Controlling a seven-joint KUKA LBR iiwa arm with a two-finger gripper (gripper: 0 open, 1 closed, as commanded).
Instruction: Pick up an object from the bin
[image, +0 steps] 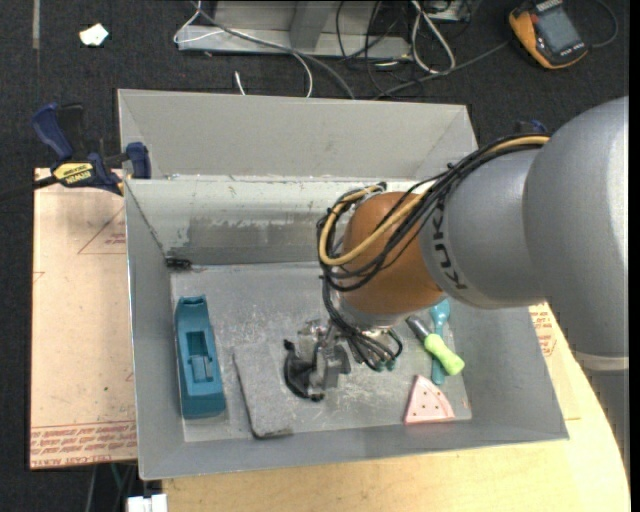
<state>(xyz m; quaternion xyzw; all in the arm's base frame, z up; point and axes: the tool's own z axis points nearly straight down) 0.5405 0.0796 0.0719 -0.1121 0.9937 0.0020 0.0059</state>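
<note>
The end effector (320, 368) is seen just right of the grey slab (258, 395). A black object (297, 376) lies between them. Whether the end effector is open or closed cannot be told.

The arm (560, 220) is a fat silver-grey cylinder lettered KUKA in black, capped by a rounded orange cover (385, 265); yellow and black cables (460, 170) loop over it.

Grey bin (250, 295): blue dispenser (198, 357), grey slab (258, 392), pink triangle (428, 403), green tool (443, 356).
</note>
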